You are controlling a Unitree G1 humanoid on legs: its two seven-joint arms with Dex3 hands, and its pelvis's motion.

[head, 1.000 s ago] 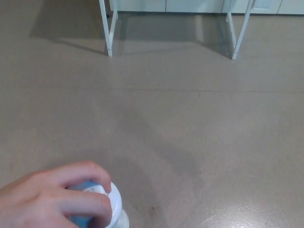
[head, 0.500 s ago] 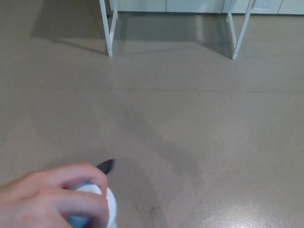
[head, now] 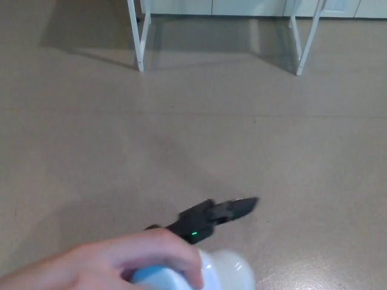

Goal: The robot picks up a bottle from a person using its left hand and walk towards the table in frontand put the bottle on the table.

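A person's hand (head: 109,266) comes in from the bottom left and holds a bottle (head: 224,273) with a white body and a blue band near its top. The bottle lies tilted at the bottom edge, only partly in view. My left hand (head: 208,219) rises just behind the bottle, black with a small green light, its fingers (head: 240,206) stretched apart toward the right and not around the bottle. My right hand does not show.
Two white table legs (head: 138,36) (head: 302,42) stand on the beige floor (head: 242,133) at the far end, with white cabinets behind them.
My left hand has risen into view from behind the person's hand and reached to the right. The person's hand and the bottle have shifted right and lower.
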